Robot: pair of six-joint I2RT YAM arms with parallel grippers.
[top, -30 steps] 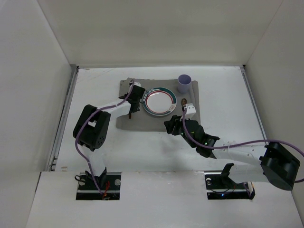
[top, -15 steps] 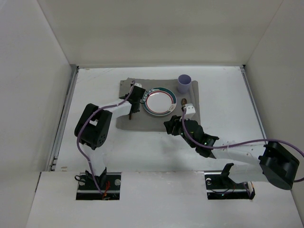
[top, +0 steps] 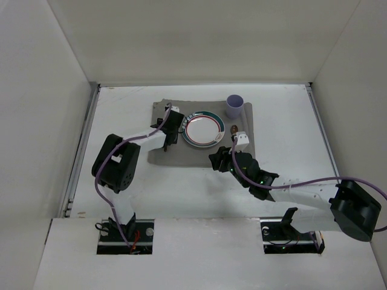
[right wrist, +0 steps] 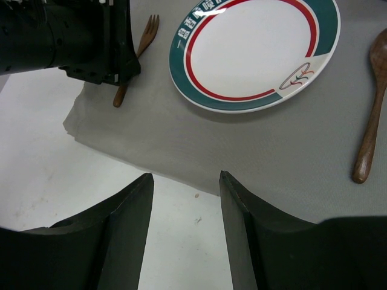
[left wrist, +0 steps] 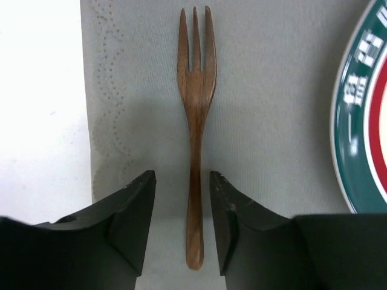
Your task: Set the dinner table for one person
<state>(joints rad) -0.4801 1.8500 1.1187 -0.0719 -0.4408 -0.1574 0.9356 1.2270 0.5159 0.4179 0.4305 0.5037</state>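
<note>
On the white dinner table (top: 284, 121) lies a grey mat (top: 199, 154) with a teal-and-red rimmed plate (top: 204, 128), a purple cup (top: 234, 106) and a wooden spoon (top: 234, 129). A wooden fork (left wrist: 195, 121) lies flat on the mat (left wrist: 272, 90), left of the plate (left wrist: 363, 121). My left gripper (left wrist: 181, 176) is open, its jaws on either side of the fork's handle without gripping it. My right gripper (right wrist: 186, 176) is open and empty above the mat's near edge (right wrist: 242, 151), facing the plate (right wrist: 254, 51), the spoon (right wrist: 372, 115) and the fork (right wrist: 142, 45).
White panels wall the table on three sides, with metal rails (top: 81, 151) along its left and right. The left arm's wrist (right wrist: 66, 39) hangs over the mat's left part. Bare tabletop (right wrist: 60, 181) lies in front of the mat.
The left gripper has shifted slightly away from the arm bases over the fork. The right gripper has barely moved. The left gripper has let go of the fork.
</note>
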